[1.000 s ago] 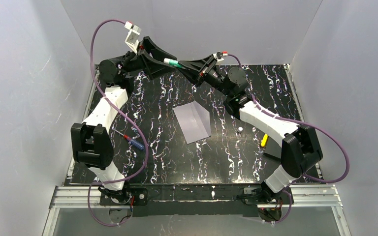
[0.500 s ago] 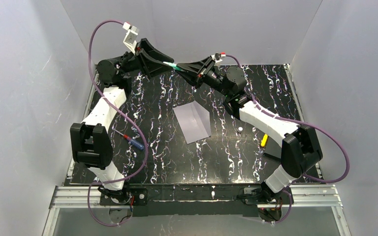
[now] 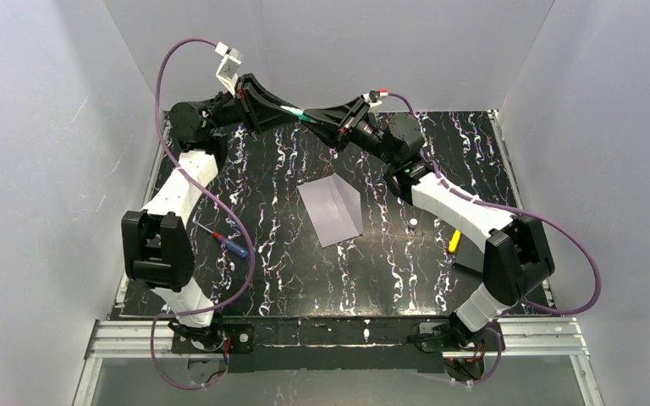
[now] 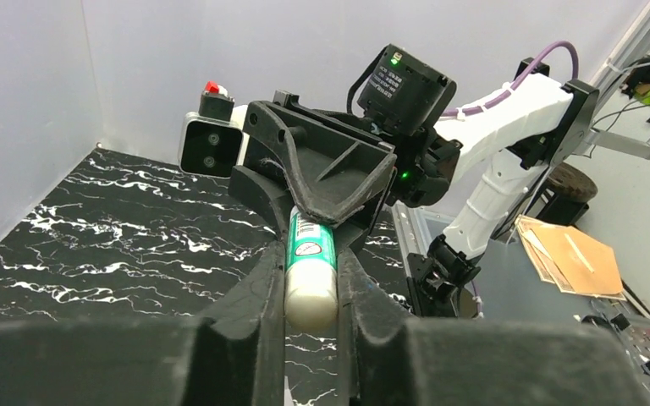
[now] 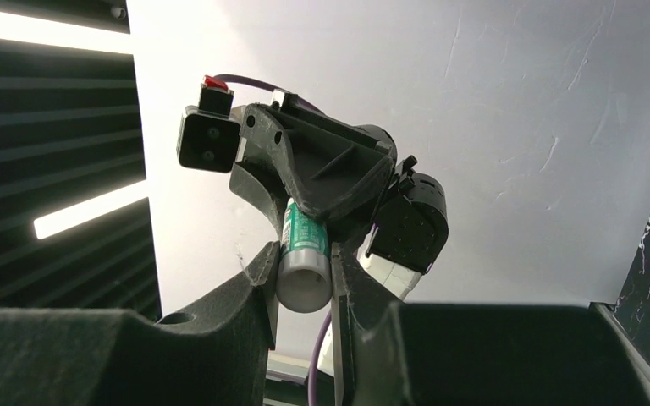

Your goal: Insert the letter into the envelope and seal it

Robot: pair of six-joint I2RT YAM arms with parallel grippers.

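The envelope (image 3: 331,211), pale lavender-grey, lies flat in the middle of the table. The letter is not in view. Both arms are raised at the back of the table. My left gripper (image 3: 281,107) and right gripper (image 3: 316,118) face each other tip to tip, each shut on one end of a green-and-white glue stick (image 3: 298,112). In the left wrist view the stick (image 4: 311,275) sits between my fingers and runs into the right gripper (image 4: 326,182). In the right wrist view the stick (image 5: 304,258) is gripped the same way, with the left gripper (image 5: 322,178) on its far end.
A screwdriver (image 3: 227,240) with a blue handle lies at the left of the table. A small white piece (image 3: 412,222), a yellow object (image 3: 454,240) and a thin black item (image 3: 465,269) lie at the right. Grey walls enclose the table.
The left gripper has closed on the glue stick. The left wrist has shifted slightly. The envelope has not moved.
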